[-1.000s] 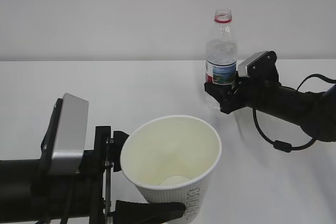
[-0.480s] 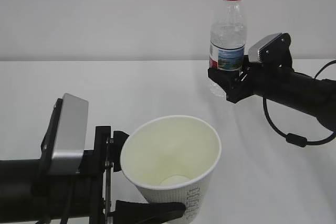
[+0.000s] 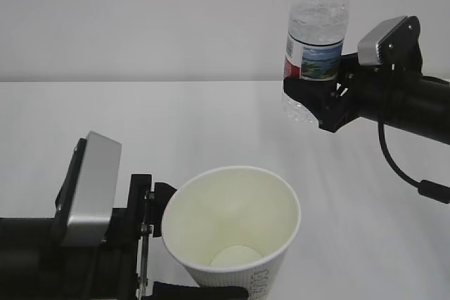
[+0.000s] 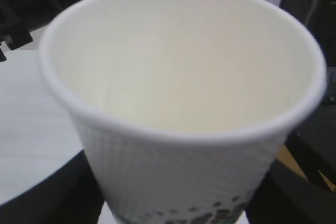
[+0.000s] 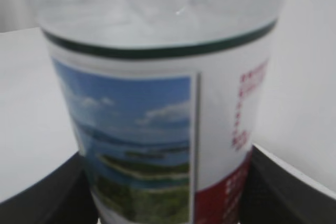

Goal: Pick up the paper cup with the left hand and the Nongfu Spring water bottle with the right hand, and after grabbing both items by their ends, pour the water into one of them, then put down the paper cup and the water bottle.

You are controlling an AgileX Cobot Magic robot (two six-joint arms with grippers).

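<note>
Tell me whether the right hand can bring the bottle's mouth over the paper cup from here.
Probably yes: the right hand holds the Nongfu Spring water bottle upright, off to the right of and beyond the paper cup, with only open air between them.

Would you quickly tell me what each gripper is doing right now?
Left gripper: closed on the paper cup.
Right gripper: closed on the water bottle.

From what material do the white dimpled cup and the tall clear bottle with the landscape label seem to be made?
The white tapered cup looks like matte paper: an opaque wall embossed with fine dimples, a rolled rim and a cream inside. The tall clear ribbed bottle looks like thin glossy plastic, since it is see-through with moulded ribs. Its printed landscape label seems a smooth film or coated paper; I cannot tell which.
</note>
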